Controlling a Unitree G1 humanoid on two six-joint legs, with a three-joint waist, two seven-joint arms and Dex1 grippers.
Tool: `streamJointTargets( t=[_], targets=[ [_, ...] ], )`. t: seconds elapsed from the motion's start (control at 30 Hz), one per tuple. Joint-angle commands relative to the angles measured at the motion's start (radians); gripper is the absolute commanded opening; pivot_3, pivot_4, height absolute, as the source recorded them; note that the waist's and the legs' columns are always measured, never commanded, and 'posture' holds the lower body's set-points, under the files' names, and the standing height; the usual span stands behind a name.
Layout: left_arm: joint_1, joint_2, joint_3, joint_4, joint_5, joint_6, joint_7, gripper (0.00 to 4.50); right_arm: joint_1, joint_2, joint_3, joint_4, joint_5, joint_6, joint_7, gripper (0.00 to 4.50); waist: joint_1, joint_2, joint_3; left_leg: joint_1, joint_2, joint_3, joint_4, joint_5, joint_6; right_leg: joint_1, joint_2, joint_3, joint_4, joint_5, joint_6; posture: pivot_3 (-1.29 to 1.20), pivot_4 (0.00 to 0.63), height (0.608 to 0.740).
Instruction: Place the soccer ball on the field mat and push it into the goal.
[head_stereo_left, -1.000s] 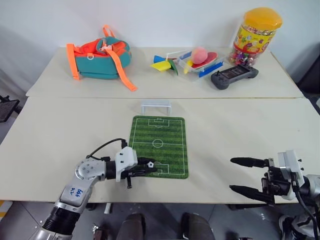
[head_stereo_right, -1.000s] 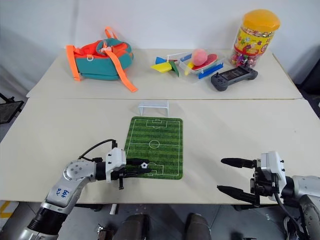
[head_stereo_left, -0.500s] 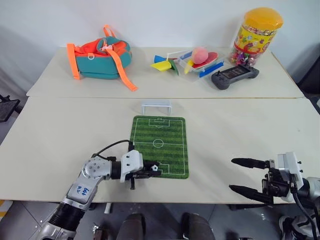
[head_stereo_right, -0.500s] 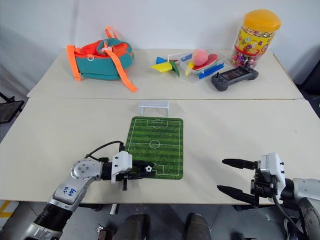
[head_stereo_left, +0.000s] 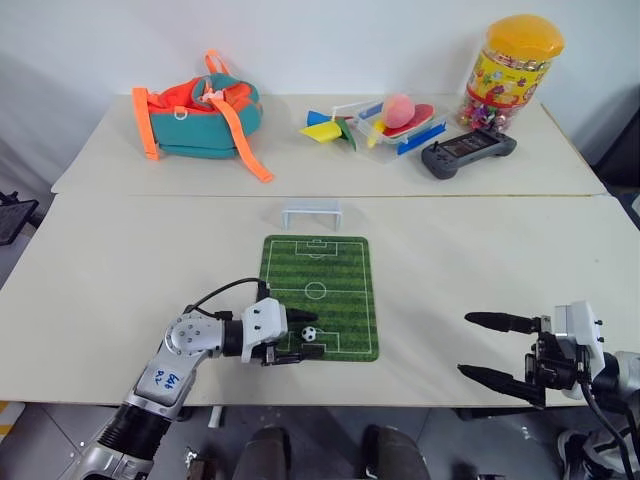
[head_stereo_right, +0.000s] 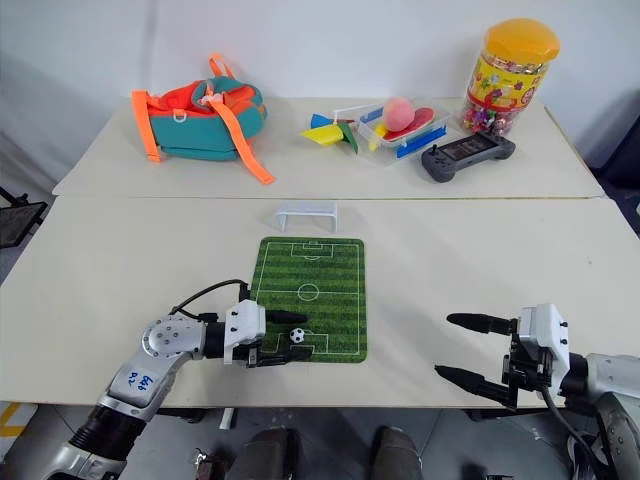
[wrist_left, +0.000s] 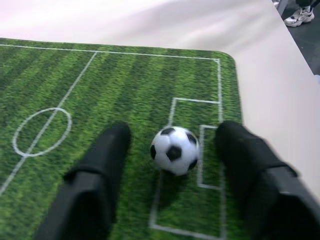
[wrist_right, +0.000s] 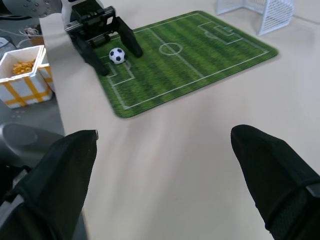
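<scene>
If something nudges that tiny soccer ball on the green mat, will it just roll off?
Probably yes: the soccer ball is round and sits loose between the left gripper's open jaws. The field mat looks grassy, which may slow it. It seems small and light, so a gentle push should do.

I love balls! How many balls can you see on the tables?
2. The tiny soccer ball sits on the field mat, between the left claw's open fingers. A pink ball sits in the clear tray on the far table. Others may be hidden.
</scene>
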Motion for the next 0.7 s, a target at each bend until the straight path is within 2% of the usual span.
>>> streamJointTargets(
  t=[0.03,0.07,0.37,0.47,0.6,0.7],
  targets=[
    [-0.004,-0.001,0.009,-0.021,-0.005,-0.01,0.006,4.31,-0.012,0.003,-0.024,0.009,0.003,-0.018,-0.003,4.5,0.0,0.0,0.0,0.0,0.0,0.0,0.0,0.0,0.0,0.0,0.0,0.0,0.0,0.0,0.0,0.0,0.15,0.74],
    [-0.004,0.002,0.015,-0.033,-0.013,-0.014,0.002,4.48,-0.013,0.002,-0.024,0.011,0.002,-0.017,-0.002,4.5,0.0,0.0,0.0,0.0,0.0,0.0,0.0,0.0,0.0,0.0,0.0,0.0,0.0,0.0,0.0,0.0,0.15,0.74],
    [-0.04,0.034,0.092,-0.089,-0.09,-0.024,-0.038,4.48,-0.032,0.0,-0.019,0.034,-0.009,-0.017,0.006,4.5,0.0,0.0,0.0,0.0,0.0,0.0,0.001,0.0,0.0,0.0,0.0,0.0,0.0,0.0,0.0,0.0,0.15,0.74],
    [-0.02,0.059,0.101,-0.144,-0.146,-0.01,-0.087,3.87,-0.041,0.001,-0.015,0.042,-0.013,-0.018,0.006,4.5,-0.001,0.0,0.0,-0.001,0.0,0.0,0.003,0.0,0.0,0.0,0.0,0.0,0.0,0.0,0.0,0.0,0.15,0.74],
    [0.051,0.102,0.078,-0.258,-0.218,0.066,-0.14,2.63,-0.041,0.003,-0.013,0.043,-0.019,-0.016,0.0,4.5,-0.002,0.0,0.0,-0.002,0.001,0.001,0.008,-0.004,0.0,0.0,0.0,0.003,0.001,0.001,0.002,0.0,0.15,0.74],
    [0.08,0.12,0.045,-0.288,-0.197,0.097,-0.142,1.64,-0.033,0.006,-0.016,0.042,-0.022,-0.019,0.001,4.5,-0.001,0.0,0.0,-0.002,0.001,0.002,0.01,-0.004,0.0,0.0,0.001,0.003,0.0,0.001,0.002,0.0,0.15,0.74]
  ],
)
